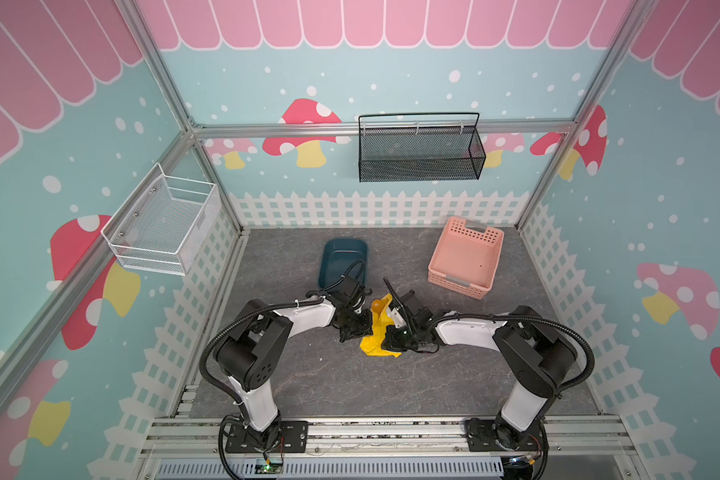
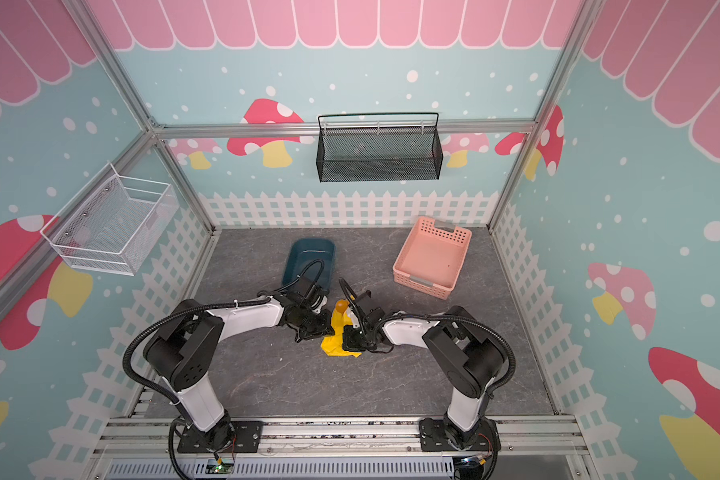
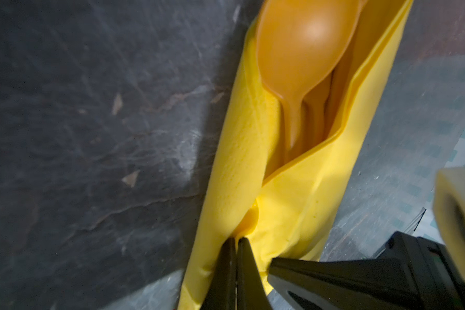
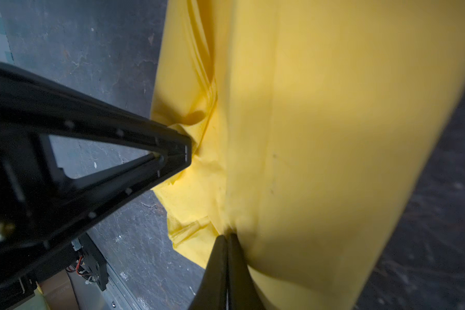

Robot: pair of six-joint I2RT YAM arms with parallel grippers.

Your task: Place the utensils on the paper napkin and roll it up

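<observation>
Wrapping looks well under way. The paper napkin [image 1: 377, 332] lies on the grey worktop [image 1: 391, 386], just on the robot's side of the dark blue tub [image 1: 341, 253]. It is gathered into a narrow, crumpled bundle, not spread flat. The utensils [image 3: 320, 107] sit inside its folds, so the placing step appears done. The rolling seems only partly done: one end gapes open and the paper overlaps loosely, so tightening and closing the roll are probably left.

The left gripper [image 3: 235, 241] has its jaws pressed together on a pinch of yellow paper at the bundle's edge. The right gripper [image 4: 227, 237] is likewise closed on a fold of the napkin from the opposite side. Both meet at the end of the bundle farther from the tub.

Both top views show the whole layout, with the two arms converging on the napkin and an orange spoon [image 1: 377, 305] bowl poking out of the end nearest the tub. They cannot show what else is inside. The left wrist view looks down the open fold, showing the spoon's bowl and handle over more orange plastic. Which piece is the fork and which the knife cannot be told. The right wrist view shows no utensils, only the smooth outer wall of paper and the left gripper's tip nipping a crease.
</observation>
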